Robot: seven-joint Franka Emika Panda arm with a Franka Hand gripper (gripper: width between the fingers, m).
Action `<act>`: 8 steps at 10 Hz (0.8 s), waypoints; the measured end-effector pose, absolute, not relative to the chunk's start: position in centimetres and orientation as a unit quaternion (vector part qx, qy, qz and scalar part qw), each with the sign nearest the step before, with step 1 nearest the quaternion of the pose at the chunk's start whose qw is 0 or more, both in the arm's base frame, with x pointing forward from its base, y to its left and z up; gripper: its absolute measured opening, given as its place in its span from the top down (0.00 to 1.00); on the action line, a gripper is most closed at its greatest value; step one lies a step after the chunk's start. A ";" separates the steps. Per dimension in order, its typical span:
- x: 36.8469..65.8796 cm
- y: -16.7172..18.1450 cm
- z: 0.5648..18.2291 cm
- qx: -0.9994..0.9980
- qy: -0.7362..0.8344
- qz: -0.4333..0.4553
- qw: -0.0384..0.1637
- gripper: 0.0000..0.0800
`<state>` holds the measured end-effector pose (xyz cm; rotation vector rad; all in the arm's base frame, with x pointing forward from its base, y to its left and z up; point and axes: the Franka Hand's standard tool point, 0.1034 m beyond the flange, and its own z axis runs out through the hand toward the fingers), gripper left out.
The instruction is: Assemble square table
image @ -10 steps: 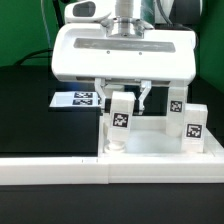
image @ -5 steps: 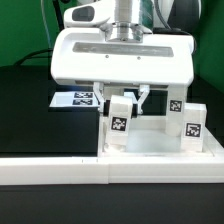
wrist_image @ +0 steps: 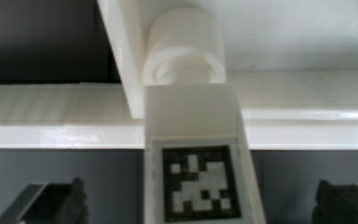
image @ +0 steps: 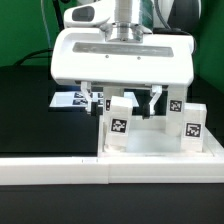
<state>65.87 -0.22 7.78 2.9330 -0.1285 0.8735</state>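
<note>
The square table top point(image: 150, 148) lies against the white rail with white tagged legs standing up from its corners. One leg point(image: 121, 124) stands at the near corner on the exterior view's left, another point(image: 192, 124) at the near right, and a third point(image: 175, 103) behind it. My gripper point(image: 124, 102) is open, with its fingers point(image: 97, 100) spread wide on both sides of the near left leg and not touching it. In the wrist view the tagged leg point(wrist_image: 194, 150) runs down the middle, seated in a round socket point(wrist_image: 179, 65), with the dark fingertips point(wrist_image: 51, 200) well apart from it.
The long white L-shaped border rail point(image: 60, 170) runs across the front of the table. The marker board point(image: 72, 98) lies on the black table behind the gripper, on the exterior view's left. A green backdrop stands at the back.
My gripper's fingers, which were shut close around the top of the near left leg, have spread wide apart and let go of it. The leg stays upright in its socket.
</note>
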 end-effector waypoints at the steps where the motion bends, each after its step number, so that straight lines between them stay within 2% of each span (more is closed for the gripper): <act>1: 65.9 -0.2 7.8 0.957 -0.042 0.285 0.039 0.19; 4: 65.8 -0.3 7.6 0.959 -0.043 0.278 0.038 0.19; 8: 66.3 -0.2 8.6 0.989 -0.068 0.129 -0.008 0.19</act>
